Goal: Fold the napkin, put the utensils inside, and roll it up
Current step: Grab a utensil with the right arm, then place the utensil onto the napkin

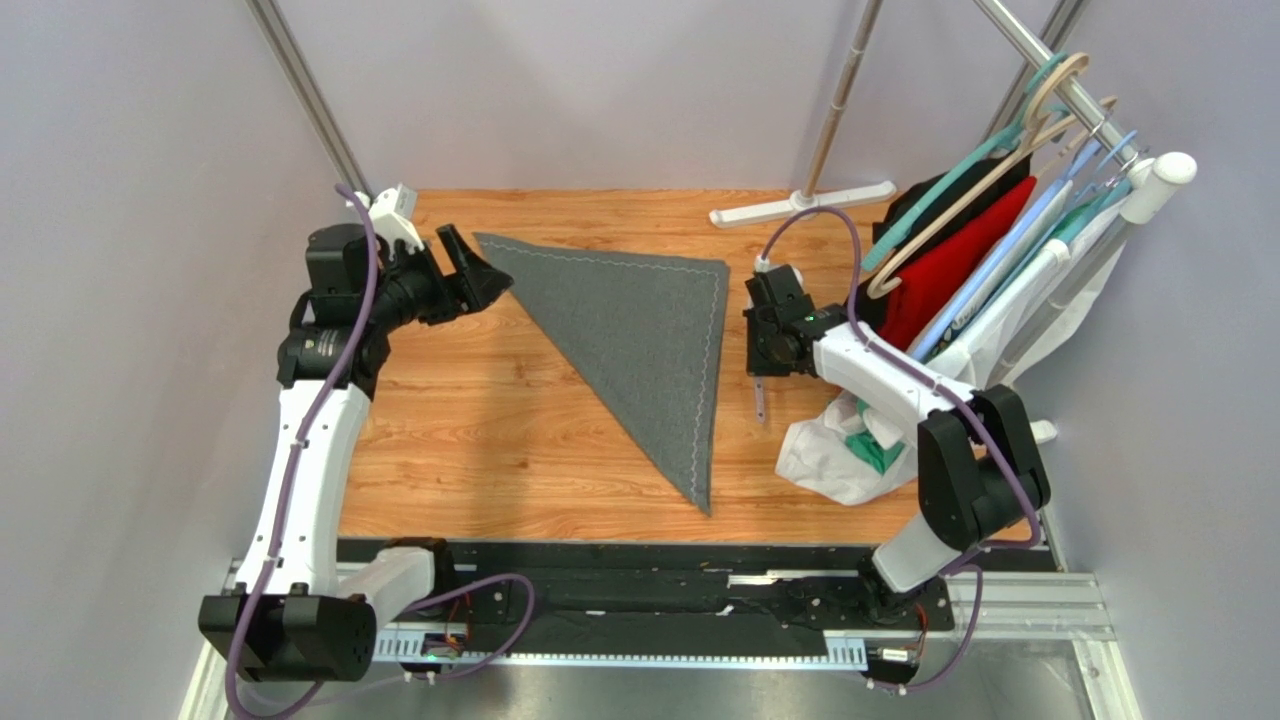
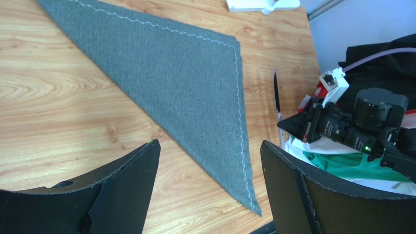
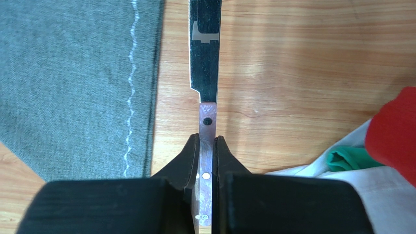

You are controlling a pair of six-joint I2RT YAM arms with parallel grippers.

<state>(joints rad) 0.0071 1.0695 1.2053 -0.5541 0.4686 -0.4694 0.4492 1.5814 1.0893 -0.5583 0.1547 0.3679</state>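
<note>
Right tool: the right tool was pressed together on a thin knife. Its black fingers lay flat against either side of the pale lilac-pink handle.
Knife: the dark metal blade projected forward past the fingertips over bare wood. It ran alongside the napkin's stitched edge, just beside it and not touching. Whether it rested on the wood could not be told.
Napkin: the large dark grey felt-like napkin lay flat, folded into a triangle. A pale stitched line ran along its far and right edges, and its long folded edge slanted from the far left to a near point. It sat between the two tools.
Left tool: the left tool was spread wide and gripped nothing. It was near the triangle's far-left corner.
Surface: light wood-grain surface.
Surroundings: a crumpled white cloth with a green piece in it lay beside the right arm. Red and black garments hung on hangers at the far right. A white stand base stood at the far edge.
</note>
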